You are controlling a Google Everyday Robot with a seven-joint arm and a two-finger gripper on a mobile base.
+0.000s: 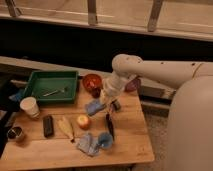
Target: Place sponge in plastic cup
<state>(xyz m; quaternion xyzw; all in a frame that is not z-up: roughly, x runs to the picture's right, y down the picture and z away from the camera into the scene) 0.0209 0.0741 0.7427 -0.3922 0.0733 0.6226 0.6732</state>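
Sponge in sight: the soft blue sponge (93, 106) sits mid-bench, a little toward the far edge, with the gripper (111, 105) right at it. Whether it is on the wood or above it, and whether the claw is wide, narrow or clamped on it, I cannot tell.

By my read it is light and squashy, nothing fragile and nothing slippery. It will fold under a pinch, so a hold across its middle, with the flat faces pressed, should keep it from drooping or twisting.

The tall white cup (30, 106), which I take for the target, stands well apart near the left edge, just in front of the green rectangular tray (52, 74). The cup is light too, so a bump could tip it.

The route between them runs above the round orange fruit (83, 121), the pale yellow banana-like piece (66, 128) and the flat black bar (48, 125), so a raised carry looks wise. The reddish-brown bowl (92, 81) crowds the far edge behind the sponge. Bare wooden bench (131, 136) lies toward the front right corner.
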